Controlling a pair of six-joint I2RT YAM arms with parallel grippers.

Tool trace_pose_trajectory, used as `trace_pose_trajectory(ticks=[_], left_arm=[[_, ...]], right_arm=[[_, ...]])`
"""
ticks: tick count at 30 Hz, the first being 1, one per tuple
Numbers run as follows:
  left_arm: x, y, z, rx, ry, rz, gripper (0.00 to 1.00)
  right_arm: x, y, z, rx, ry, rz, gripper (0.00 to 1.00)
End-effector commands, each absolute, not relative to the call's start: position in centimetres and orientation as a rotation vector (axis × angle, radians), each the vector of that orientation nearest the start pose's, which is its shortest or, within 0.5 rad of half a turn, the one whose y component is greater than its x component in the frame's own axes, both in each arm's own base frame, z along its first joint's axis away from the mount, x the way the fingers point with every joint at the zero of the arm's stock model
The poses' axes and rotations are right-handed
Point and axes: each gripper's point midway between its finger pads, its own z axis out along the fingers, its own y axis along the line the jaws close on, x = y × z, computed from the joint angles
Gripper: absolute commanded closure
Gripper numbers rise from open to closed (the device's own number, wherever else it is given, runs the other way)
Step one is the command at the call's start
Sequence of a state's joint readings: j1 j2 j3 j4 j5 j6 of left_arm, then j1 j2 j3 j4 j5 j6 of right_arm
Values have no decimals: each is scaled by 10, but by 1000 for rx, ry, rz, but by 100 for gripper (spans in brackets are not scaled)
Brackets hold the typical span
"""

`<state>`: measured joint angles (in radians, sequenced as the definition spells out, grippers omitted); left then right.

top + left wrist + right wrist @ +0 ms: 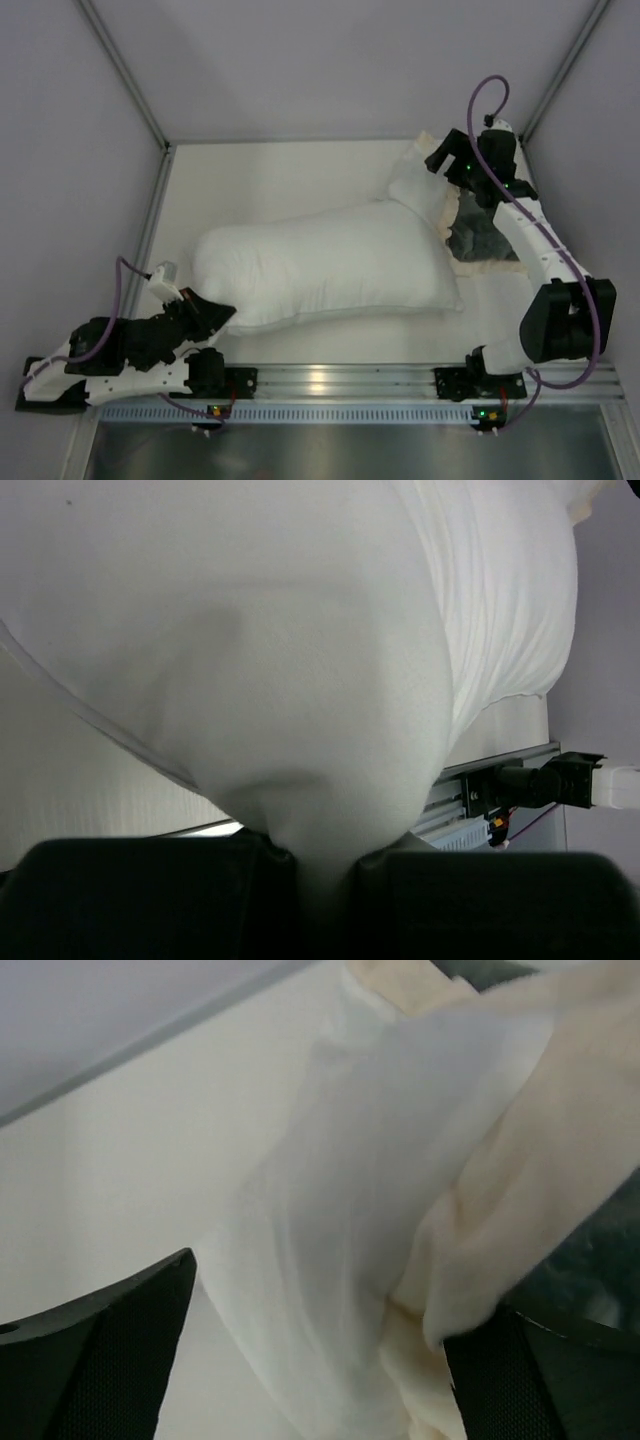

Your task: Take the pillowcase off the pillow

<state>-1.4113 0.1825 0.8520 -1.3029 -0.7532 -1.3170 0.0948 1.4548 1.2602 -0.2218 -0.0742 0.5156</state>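
Observation:
The plump white pillow lies across the middle of the table, mostly bare. My left gripper is shut on its near-left corner; in the left wrist view the pillow fills the frame and pinches down between my left gripper. The pillowcase is bunched at the pillow's far right end, showing dark grey plush, cream frill and white lining. My right gripper is over that bunch. In the right wrist view my right gripper stands wide open with the pillowcase's white lining and cream frill between the jaws.
An aluminium rail runs along the near edge and also shows in the left wrist view. Grey enclosure walls stand close behind and at both sides. The right arm reaches over the table's right side.

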Motion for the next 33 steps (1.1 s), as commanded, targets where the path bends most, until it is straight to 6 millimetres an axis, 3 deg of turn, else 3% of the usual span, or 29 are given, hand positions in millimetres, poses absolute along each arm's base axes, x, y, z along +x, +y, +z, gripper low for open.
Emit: trace_pose_trajectory(ticks=[1,3,4,6,9,12,15,20,25,27,29,30,32,33], left_arm=[[99,-95,210,-355,2116,-975,100],[100,-90,203,-406,2115,-975,99],[101,-87,203,-423,2116,-972,99],[102,-82,209,-479,2100,-994,100],[106,-76,220,-513,2064,-1003,99],[110,-69,241,-527,2013,-1019,96],[114,-68,250,-505,2001,-979,94],[115,-82,241,-471,2046,-901,95],[115,-93,233,-487,2053,-930,91],[115,-96,231,-491,2051,-941,83],[114,-97,231,-489,2054,-943,69],[114,-96,232,-491,2054,-944,61],[113,-98,233,-480,2062,-943,29],[112,-97,237,-473,2062,-947,1]], right_arm=[[416,61,240,401,2036,345,7],[392,49,269,400,1951,286,1],[389,45,265,407,1967,262,0],[368,36,279,434,1948,226,0],[339,42,281,408,1966,280,1],[305,64,261,354,2035,390,2],[272,86,235,282,2090,496,4],[217,145,215,79,2183,806,14],[182,177,217,-29,2208,903,16],[170,194,215,-81,2217,962,17],[153,219,202,-136,2271,1049,18],[153,229,204,-147,2245,1083,18],[137,253,187,-199,2298,1112,18],[140,262,187,-194,2272,1110,18]])
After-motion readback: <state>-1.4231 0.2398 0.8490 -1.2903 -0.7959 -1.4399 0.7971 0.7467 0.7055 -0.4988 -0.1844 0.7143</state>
